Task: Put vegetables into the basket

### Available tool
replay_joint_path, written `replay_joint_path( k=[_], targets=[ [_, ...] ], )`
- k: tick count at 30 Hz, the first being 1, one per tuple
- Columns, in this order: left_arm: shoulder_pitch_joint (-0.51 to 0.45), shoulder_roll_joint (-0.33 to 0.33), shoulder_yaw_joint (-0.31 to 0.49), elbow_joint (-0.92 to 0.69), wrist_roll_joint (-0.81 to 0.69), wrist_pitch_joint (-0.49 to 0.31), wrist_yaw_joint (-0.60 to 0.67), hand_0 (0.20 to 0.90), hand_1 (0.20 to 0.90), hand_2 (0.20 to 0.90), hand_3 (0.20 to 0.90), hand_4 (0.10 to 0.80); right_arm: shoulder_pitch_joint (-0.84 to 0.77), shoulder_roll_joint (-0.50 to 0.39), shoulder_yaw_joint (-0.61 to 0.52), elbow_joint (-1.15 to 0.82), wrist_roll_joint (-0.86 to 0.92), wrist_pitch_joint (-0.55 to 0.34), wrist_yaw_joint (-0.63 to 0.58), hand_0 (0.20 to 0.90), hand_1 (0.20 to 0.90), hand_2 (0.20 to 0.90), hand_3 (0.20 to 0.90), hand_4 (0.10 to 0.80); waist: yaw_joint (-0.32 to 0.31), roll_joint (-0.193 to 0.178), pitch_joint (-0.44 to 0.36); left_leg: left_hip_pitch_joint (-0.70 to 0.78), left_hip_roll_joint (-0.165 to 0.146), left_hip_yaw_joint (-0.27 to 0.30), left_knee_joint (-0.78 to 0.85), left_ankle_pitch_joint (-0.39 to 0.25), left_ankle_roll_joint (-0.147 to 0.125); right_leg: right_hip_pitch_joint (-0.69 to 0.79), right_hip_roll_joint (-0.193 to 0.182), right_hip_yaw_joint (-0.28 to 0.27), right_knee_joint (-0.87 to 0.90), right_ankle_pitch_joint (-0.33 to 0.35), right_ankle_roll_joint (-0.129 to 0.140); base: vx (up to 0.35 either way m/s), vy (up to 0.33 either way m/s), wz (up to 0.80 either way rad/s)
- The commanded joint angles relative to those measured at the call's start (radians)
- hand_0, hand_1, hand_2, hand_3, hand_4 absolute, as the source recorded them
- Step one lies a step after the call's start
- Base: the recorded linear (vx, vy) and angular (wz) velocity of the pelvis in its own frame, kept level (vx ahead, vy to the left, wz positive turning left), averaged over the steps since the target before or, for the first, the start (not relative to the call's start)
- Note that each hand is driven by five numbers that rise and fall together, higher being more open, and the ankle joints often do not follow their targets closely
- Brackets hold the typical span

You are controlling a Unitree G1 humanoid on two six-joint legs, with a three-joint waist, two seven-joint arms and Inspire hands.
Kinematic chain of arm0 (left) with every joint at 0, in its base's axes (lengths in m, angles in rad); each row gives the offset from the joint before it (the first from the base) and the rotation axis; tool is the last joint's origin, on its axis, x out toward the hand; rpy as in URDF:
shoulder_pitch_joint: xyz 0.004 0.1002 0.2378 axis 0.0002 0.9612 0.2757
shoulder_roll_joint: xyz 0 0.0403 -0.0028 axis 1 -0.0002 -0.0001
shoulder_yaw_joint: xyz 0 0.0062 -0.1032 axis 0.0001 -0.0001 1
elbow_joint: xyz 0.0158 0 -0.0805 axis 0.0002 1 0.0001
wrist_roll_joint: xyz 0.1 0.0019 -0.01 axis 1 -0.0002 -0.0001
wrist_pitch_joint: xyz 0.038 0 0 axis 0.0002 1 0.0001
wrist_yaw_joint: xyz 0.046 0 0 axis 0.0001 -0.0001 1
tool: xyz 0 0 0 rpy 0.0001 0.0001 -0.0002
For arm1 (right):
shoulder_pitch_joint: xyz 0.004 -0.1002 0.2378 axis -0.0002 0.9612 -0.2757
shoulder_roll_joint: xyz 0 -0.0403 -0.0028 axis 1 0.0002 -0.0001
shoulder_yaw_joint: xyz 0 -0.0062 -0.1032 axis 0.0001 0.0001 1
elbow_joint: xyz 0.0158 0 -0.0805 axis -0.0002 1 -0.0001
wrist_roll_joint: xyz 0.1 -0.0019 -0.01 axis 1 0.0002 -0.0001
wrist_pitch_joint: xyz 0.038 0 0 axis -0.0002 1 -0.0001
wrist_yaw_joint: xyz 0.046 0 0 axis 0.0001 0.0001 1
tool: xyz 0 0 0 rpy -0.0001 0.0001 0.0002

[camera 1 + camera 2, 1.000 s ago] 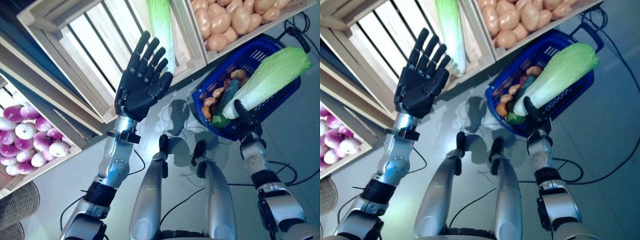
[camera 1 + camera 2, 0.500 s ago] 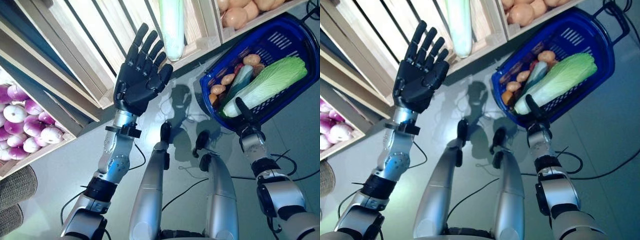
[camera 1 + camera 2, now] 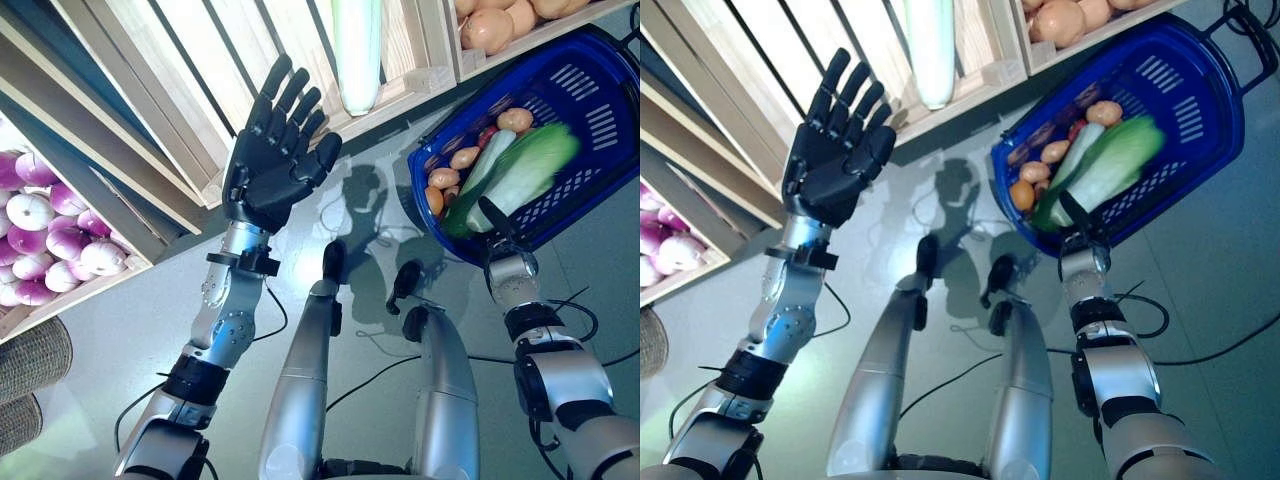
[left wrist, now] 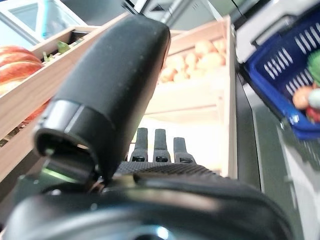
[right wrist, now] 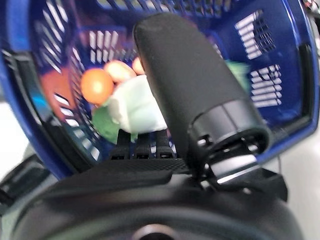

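Observation:
A blue plastic basket (image 3: pixel 598 120) stands on the floor at the right. In it lies a long green-and-white cabbage (image 3: pixel 525 170) beside a cucumber (image 3: pixel 490 163) and some small potatoes (image 3: pixel 440 180). My right hand (image 3: pixel 493 218) is at the basket's near rim. Its fingers (image 5: pixel 142 149) are straight and its thumb (image 5: pixel 185 85) points over the cabbage's white base (image 5: pixel 137 107), which lies just past them. My left hand (image 3: pixel 270 175) is raised with the palm up and the fingers spread, empty, in front of a slatted wooden crate (image 3: pixel 190 70).
A second cabbage (image 3: pixel 355 50) lies in the wooden crate above the left hand. A crate of potatoes (image 3: pixel 500 15) stands behind the basket. Purple onions (image 3: pixel 40 230) fill a crate at the far left. Wicker baskets (image 3: pixel 30 360) sit at the lower left.
The cabbage has gone from sticking up over the basket's rim down into the basket. My right hand stayed at the near rim. My left hand stayed raised. The camera has shifted.

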Motion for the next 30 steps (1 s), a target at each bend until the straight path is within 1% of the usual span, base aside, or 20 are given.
replay_joint_path(
  k=[1,3,5,6,9,11,12,14,17,19,20,22,23,24,25,26,27,28,29,30],
  targets=[
    [-0.029,-0.014,0.028,-0.146,0.080,-0.083,-0.002,0.900,0.900,0.900,0.900,0.800,0.013,-0.068,-0.035,-0.052,-0.042,-0.124,-0.134,0.900,0.900,0.900,0.900,0.800,0.003,0.079,-0.003,0.021,-0.037,0.029,0.006,-0.069,-0.003,0.060,0.043,0.009,-0.101,0.087,0.019,-0.045,-0.016,0.00],
    [-0.032,0.003,0.032,-0.147,0.123,-0.091,-0.001,0.900,0.900,0.900,0.900,0.800,0.011,-0.060,-0.035,-0.065,-0.052,-0.134,-0.150,0.900,0.900,0.900,0.900,0.800,0.003,0.080,-0.003,0.039,-0.037,0.031,-0.006,-0.068,-0.004,0.077,0.046,0.009,-0.115,0.089,0.018,-0.017,-0.004,0.00],
    [-0.035,0.027,0.038,-0.156,0.163,-0.101,0.018,0.900,0.900,0.900,0.900,0.800,0.014,-0.052,-0.024,-0.079,-0.112,-0.146,-0.164,0.900,0.900,0.900,0.900,0.800,0.002,0.081,-0.003,0.067,-0.037,0.037,-0.019,-0.066,-0.006,0.105,0.050,0.008,-0.133,0.090,0.019,0.000,0.000,0.00],
    [-0.031,0.048,0.053,-0.163,0.242,-0.099,0.069,0.900,0.900,0.900,0.900,0.800,0.025,-0.047,-0.008,-0.109,-0.154,-0.168,-0.185,0.900,0.900,0.900,0.900,0.800,0.002,0.081,-0.003,0.089,-0.038,0.040,-0.032,-0.063,-0.006,0.128,0.055,0.009,-0.151,0.090,0.018,-0.018,0.017,-0.04],
    [-0.030,0.097,0.074,-0.158,0.376,-0.046,0.245,0.900,0.900,0.900,0.900,0.800,0.065,-0.029,0.007,-0.167,-0.144,-0.199,-0.171,0.900,0.900,0.900,0.900,0.800,-0.002,0.078,-0.003,0.124,-0.040,0.039,-0.047,-0.058,-0.009,0.166,0.063,0.014,-0.168,0.087,0.018,-0.023,0.009,-0.10],
    [-0.047,0.150,0.112,-0.142,0.530,0.007,0.339,0.900,0.900,0.900,0.900,0.800,0.118,-0.009,0.010,-0.208,-0.149,-0.213,-0.121,0.900,0.900,0.900,0.900,0.800,-0.009,0.071,-0.003,0.161,-0.039,0.044,-0.065,-0.057,-0.010,0.205,0.070,0.022,-0.193,0.081,0.018,-0.003,0.016,-0.11],
    [-0.055,0.165,0.120,-0.140,0.567,0.015,0.349,0.900,0.900,0.900,0.900,0.800,0.132,-0.006,0.014,-0.225,-0.167,-0.213,-0.114,0.900,0.900,0.900,0.900,0.800,-0.013,0.069,-0.003,0.169,-0.039,0.047,-0.068,-0.056,-0.011,0.215,0.070,0.023,-0.200,0.081,0.018,0.000,0.025,-0.19],
    [-0.082,0.212,0.143,-0.144,0.589,0.112,0.368,0.900,0.900,0.900,0.900,0.800,0.204,0.009,0.033,-0.304,-0.225,-0.214,-0.097,0.900,0.900,0.900,0.900,0.800,-0.026,0.063,-0.003,0.196,-0.034,0.059,-0.084,-0.052,-0.014,0.247,0.074,0.028,-0.223,0.078,0.017,-0.002,0.027,-0.20],
    [-0.110,0.257,0.160,-0.120,0.628,0.179,0.417,0.900,0.900,0.900,0.900,0.800,0.312,0.043,0.074,-0.398,-0.239,-0.183,-0.040,0.900,0.900,0.900,0.900,0.800,-0.053,0.053,-0.003,0.226,-0.024,0.079,-0.108,-0.045,-0.019,0.276,0.084,0.039,-0.249,0.077,0.018,0.004,0.057,-0.05],
    [-0.114,0.270,0.164,-0.100,0.655,0.195,0.425,0.900,0.900,0.900,0.900,0.800,0.370,0.065,0.092,-0.428,-0.257,-0.174,-0.013,0.900,0.900,0.900,0.900,0.800,-0.067,0.049,-0.003,0.239,-0.021,0.089,-0.119,-0.041,-0.022,0.288,0.090,0.045,-0.262,0.078,0.019,0.028,0.066,-0.14],
    [-0.113,0.284,0.169,-0.092,0.700,0.211,0.436,0.900,0.900,0.900,0.900,0.800,0.435,0.071,0.114,-0.458,-0.287,-0.167,0.013,0.900,0.900,0.900,0.900,0.800,-0.080,0.046,-0.003,0.248,-0.017,0.101,-0.136,-0.034,-0.022,0.297,0.095,0.052,-0.281,0.082,0.021,0.027,0.072,-0.19],
    [-0.120,0.303,0.170,-0.083,0.764,0.240,0.454,0.900,0.900,0.900,0.900,0.800,0.483,0.070,0.135,-0.487,-0.314,-0.161,0.030,0.900,0.900,0.900,0.900,0.800,-0.092,0.045,-0.003,0.256,-0.012,0.112,-0.157,-0.023,-0.022,0.303,0.099,0.057,-0.297,0.087,0.022,0.010,0.078,-0.17],
    [-0.136,0.325,0.165,-0.070,0.776,0.269,0.457,0.900,0.900,0.900,0.900,0.800,0.521,0.065,0.151,-0.513,-0.323,-0.139,0.045,0.900,0.900,0.900,0.900,0.800,-0.103,0.043,-0.003,0.266,-0.010,0.120,-0.178,-0.016,-0.024,0.308,0.100,0.060,-0.313,0.091,0.025,0.003,0.137,-0.18],
    [-0.155,0.349,0.155,-0.038,0.826,0.318,0.467,0.900,0.900,0.900,0.900,0.800,0.550,0.054,0.154,-0.524,-0.242,-0.094,0.086,0.900,0.900,0.900,0.900,0.800,-0.117,0.042,-0.003,0.275,-0.008,0.129,-0.192,-0.013,-0.027,0.312,0.099,0.062,-0.327,0.094,0.027,0.001,0.117,-0.17],
    [-0.160,0.354,0.150,-0.028,0.824,0.323,0.467,0.900,0.900,0.900,0.900,0.800,0.556,0.054,0.153,-0.519,-0.227,-0.090,0.099,0.900,0.900,0.900,0.900,0.800,-0.119,0.042,-0.003,0.277,-0.007,0.130,-0.195,-0.012,-0.028,0.313,0.099,0.063,-0.329,0.095,0.027,0.001,0.148,-0.26],
    [-0.190,0.387,0.112,0.034,0.890,0.366,0.451,0.900,0.900,0.900,0.900,0.800,0.582,0.051,0.148,-0.492,-0.147,-0.054,0.161,0.900,0.900,0.900,0.900,0.800,-0.135,0.043,-0.003,0.283,-0.002,0.137,-0.204,-0.008,-0.035,0.316,0.098,0.068,-0.336,0.097,0.029,-0.002,0.092,-0.24],
    [-0.206,0.397,0.100,0.039,0.935,0.384,0.444,0.900,0.900,0.900,0.900,0.800,0.585,0.045,0.148,-0.487,-0.142,-0.054,0.170,0.900,0.900,0.900,0.900,0.800,-0.137,0.042,-0.003,0.284,-0.002,0.139,-0.206,-0.006,-0.035,0.318,0.097,0.068,-0.340,0.098,0.029,-0.005,0.099,-0.23],
    [-0.230,0.416,0.082,0.043,1.036,0.416,0.440,0.900,0.900,0.900,0.900,0.800,0.589,0.034,0.150,-0.485,-0.154,-0.053,0.175,0.900,0.900,0.900,0.900,0.800,-0.141,0.042,-0.003,0.284,-0.001,0.141,-0.208,-0.005,-0.035,0.320,0.096,0.069,-0.345,0.100,0.028,-0.005,0.058,-0.11],
    [-0.287,0.483,0.036,0.063,1.231,0.459,0.442,0.900,0.900,0.900,0.900,0.800,0.592,0.012,0.163,-0.496,-0.146,-0.040,0.174,0.900,0.900,0.900,0.900,0.800,-0.149,0.040,-0.003,0.283,0.000,0.147,-0.205,-0.007,-0.035,0.320,0.094,0.070,-0.347,0.100,0.027,-0.001,0.060,-0.05],
    [-0.310,0.510,0.014,0.079,1.278,0.465,0.435,0.900,0.900,0.900,0.900,0.800,0.593,0.007,0.166,-0.497,-0.142,-0.037,0.178,0.900,0.900,0.900,0.900,0.800,-0.153,0.039,-0.003,0.285,0.001,0.149,-0.203,-0.008,-0.035,0.321,0.093,0.069,-0.347,0.100,0.028,0.011,0.065,0.00]
  ],
)
